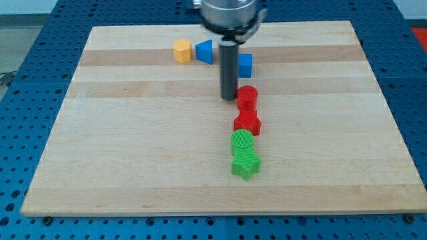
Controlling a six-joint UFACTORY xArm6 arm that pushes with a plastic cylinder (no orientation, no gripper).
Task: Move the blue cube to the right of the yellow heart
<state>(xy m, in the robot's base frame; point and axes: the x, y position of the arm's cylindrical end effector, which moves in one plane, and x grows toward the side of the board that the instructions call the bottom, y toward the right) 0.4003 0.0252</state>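
Board [133,133]: pale wooden table top, filling most of the frame, set on a blue perforated surface [20,80] that shows around its edges. Rod: dark and straight, descending from a metal collar at the top centre of the frame; my tip [229,99] rests on the board just above centre, slightly to the view's right. No jaws or fingers are fitted, so the rod grips nothing; the tip stands just to the view's left of the red cylinder, and contact cannot be confirmed. Blue cube [245,65]: in the upper centre of the frame, directly at the view's right of the rod shaft and partly hidden by it, above and slightly right of the tip. Yellow block [182,51]: upper centre-left, with faceted sides; its exact shape is hard to make out. Blue triangular block [205,51]: just beside the yellow block on the view's right, between it and the rod. Red cylinder [247,97]: below the blue cube, near centre. Red block [247,123]: irregular outline, just below the red cylinder. Green cylinder [242,141]: touching or nearly touching the red block from below. Green star-shaped block [245,164]: lowest item in this near-vertical column, right under the green cylinder.
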